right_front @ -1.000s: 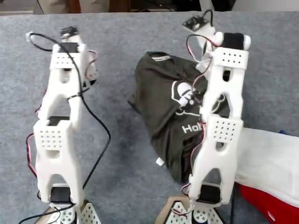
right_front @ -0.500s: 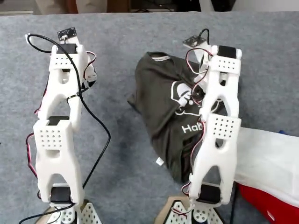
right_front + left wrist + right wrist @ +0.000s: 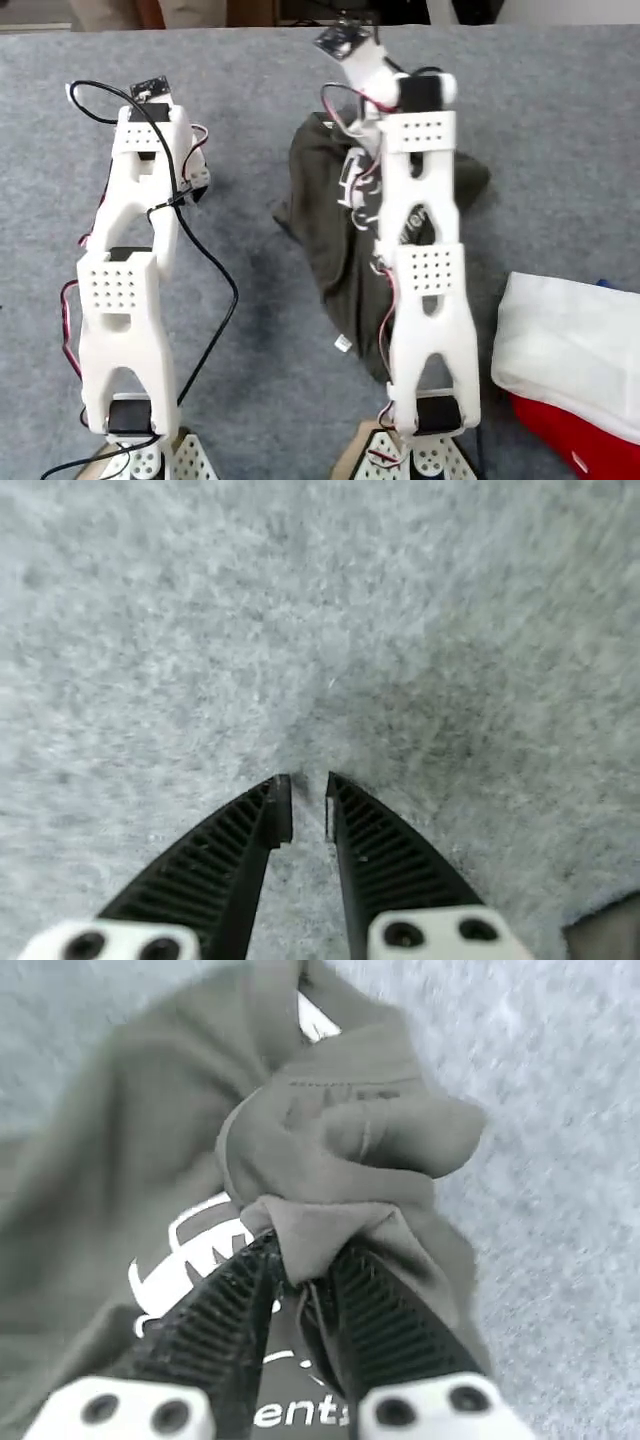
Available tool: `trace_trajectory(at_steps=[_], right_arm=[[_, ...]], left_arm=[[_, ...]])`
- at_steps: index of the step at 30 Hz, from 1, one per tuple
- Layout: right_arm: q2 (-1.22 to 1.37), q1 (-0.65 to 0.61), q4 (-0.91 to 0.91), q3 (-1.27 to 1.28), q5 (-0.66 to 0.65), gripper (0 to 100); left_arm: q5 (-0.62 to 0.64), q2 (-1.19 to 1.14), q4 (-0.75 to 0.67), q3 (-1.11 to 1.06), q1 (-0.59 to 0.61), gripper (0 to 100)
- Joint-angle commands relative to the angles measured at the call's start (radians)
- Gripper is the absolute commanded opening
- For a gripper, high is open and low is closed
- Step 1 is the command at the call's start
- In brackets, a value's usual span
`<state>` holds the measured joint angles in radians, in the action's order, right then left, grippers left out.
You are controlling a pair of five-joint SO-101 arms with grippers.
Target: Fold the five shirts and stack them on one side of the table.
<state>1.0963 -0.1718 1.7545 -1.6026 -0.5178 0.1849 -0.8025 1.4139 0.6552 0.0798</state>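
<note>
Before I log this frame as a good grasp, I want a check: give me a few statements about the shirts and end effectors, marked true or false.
1. The right end effector pinches a fold of the dark shirt. True.
2. The left end effector holds a white shirt. False: it holds nothing and hangs over the bare grey table cover.
3. A white shirt lies next to a red shirt at the table's edge. True.
4. The dark shirt lies flat and neatly folded. False: it is bunched and crumpled.
</note>
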Motion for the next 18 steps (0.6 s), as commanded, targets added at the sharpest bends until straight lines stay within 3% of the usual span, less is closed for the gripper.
trace_trajectory(at_steps=[1,8,14,18], right_arm=[[-0.151,-0.051,-0.044,-0.048,0.057,0.5],[-0.196,-0.074,-0.255,-0.036,0.166,0.5],[-0.093,0.042,-0.638,0.044,0.178,0.5],[-0.012,0.139,-0.755,0.124,0.176,0.9]], left_arm=[[-0.008,0.007,-0.015,0.035,0.015,8],[-0.002,0.005,-0.017,0.038,0.031,8],[0.0,0.005,-0.017,0.038,0.029,8],[0.0,0.005,-0.017,0.037,0.028,8]])
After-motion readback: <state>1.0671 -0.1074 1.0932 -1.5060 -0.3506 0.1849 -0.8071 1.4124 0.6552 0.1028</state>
